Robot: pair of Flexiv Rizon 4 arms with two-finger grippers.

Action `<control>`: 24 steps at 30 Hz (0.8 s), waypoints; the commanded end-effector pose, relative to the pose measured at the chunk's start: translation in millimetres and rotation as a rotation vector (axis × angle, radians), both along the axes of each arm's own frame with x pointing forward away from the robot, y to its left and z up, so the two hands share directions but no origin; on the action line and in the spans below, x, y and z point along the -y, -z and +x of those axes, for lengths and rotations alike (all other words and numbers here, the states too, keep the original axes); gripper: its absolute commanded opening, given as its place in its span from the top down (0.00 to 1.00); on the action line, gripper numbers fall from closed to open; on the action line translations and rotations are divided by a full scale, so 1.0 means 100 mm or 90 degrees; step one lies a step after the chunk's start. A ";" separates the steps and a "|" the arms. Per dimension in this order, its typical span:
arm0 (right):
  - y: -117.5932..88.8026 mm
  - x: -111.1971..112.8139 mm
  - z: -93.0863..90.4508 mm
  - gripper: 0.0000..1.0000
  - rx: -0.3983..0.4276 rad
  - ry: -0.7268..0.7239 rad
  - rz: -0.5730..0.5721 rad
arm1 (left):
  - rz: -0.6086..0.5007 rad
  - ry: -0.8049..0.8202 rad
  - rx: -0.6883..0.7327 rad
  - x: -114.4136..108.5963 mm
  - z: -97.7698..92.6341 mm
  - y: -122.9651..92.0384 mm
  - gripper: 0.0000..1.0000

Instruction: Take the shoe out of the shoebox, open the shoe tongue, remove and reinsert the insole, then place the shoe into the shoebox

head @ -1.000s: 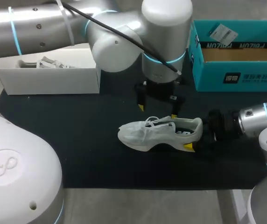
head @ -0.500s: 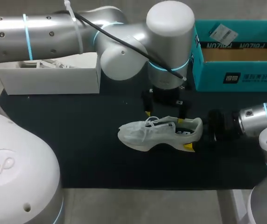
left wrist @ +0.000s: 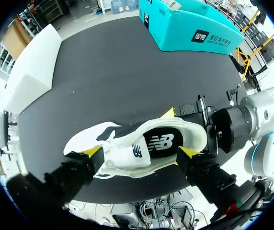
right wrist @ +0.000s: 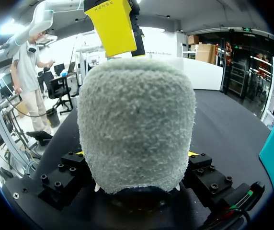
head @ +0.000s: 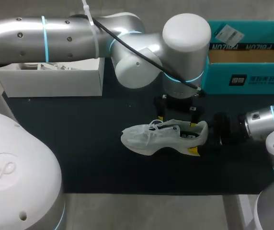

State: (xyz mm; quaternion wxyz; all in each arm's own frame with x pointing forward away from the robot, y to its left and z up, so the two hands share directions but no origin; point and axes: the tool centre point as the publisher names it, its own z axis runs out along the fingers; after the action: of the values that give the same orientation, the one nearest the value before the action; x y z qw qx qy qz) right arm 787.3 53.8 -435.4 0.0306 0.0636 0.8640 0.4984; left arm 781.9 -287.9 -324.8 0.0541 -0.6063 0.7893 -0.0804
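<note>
Head view: right gripper [head: 199, 140] clamps shoe [head: 145, 139] heel to steady it; left gripper [head: 176, 120] straddles the opening, jaws apart.

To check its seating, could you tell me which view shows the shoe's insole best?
The left wrist view: it looks down into the shoe onto the black insole. The head view shows a dark sliver; the right wrist view, only the heel.

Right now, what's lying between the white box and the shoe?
Nothing: only bare black mat separates the white box from the shoe, clearest in the head view.
</note>
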 end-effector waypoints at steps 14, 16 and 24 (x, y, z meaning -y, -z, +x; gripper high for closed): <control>0.04 -0.02 0.01 1.00 0.001 0.002 -0.002 | 0.044 0.024 0.009 0.09 0.05 0.16 0.00; 0.04 -0.02 0.01 1.00 0.001 0.002 -0.002 | 0.048 0.023 0.009 0.05 0.04 0.19 0.00; 0.04 -0.02 0.01 1.00 0.001 0.002 -0.002 | 0.077 0.011 0.002 -0.06 0.03 0.34 0.00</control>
State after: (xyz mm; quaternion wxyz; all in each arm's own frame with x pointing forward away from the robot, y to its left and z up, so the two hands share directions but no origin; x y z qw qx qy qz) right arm 787.3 53.8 -435.4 0.0306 0.0636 0.8641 0.4984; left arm 784.4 -280.1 -353.4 0.0888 -0.5945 0.7984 -0.0357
